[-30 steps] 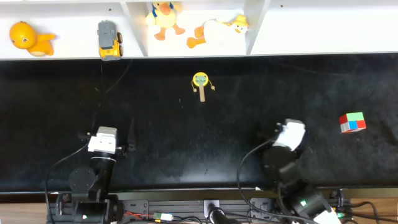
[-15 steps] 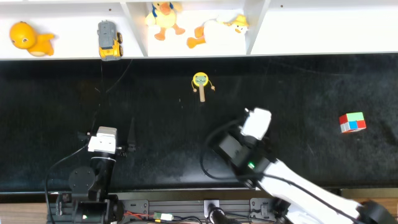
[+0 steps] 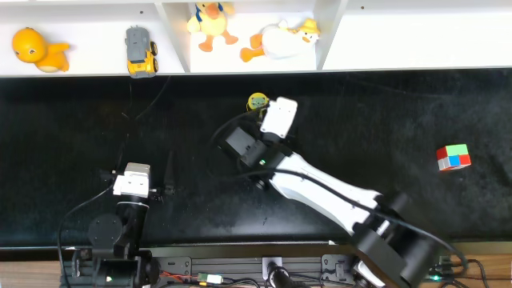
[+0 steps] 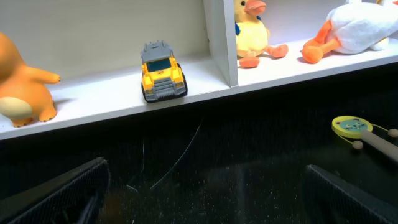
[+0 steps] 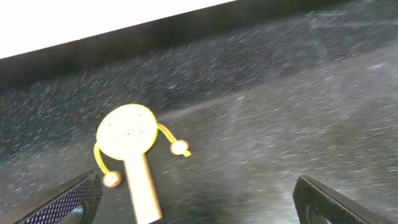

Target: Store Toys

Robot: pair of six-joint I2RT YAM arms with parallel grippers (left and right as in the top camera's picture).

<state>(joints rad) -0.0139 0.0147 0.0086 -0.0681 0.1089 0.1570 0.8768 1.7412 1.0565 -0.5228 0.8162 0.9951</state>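
Observation:
A small yellow rattle drum (image 5: 127, 134) with a wooden handle lies on the black mat just in front of the white shelf (image 3: 240, 66). My right gripper (image 5: 199, 205) hovers close above and beside it, open, the handle lying between its two fingers. In the top view the right arm's wrist (image 3: 280, 117) covers part of the drum (image 3: 257, 101). A colourful cube (image 3: 453, 158) sits at the mat's far right. My left gripper (image 4: 205, 199) stays open and empty near its base (image 3: 132, 180), facing the shelf.
The shelf holds an orange duck toy (image 3: 40, 48), a yellow truck (image 3: 141, 52), a yellow plush duck (image 3: 211, 22) and a white plush duck (image 3: 280, 40). A divider wall (image 4: 217, 37) separates truck and plush ducks. The rightmost compartment (image 3: 424, 32) is bare.
The right arm has swung from the mat's front right up and leftward across the middle to the rattle drum. The left arm has stayed still.

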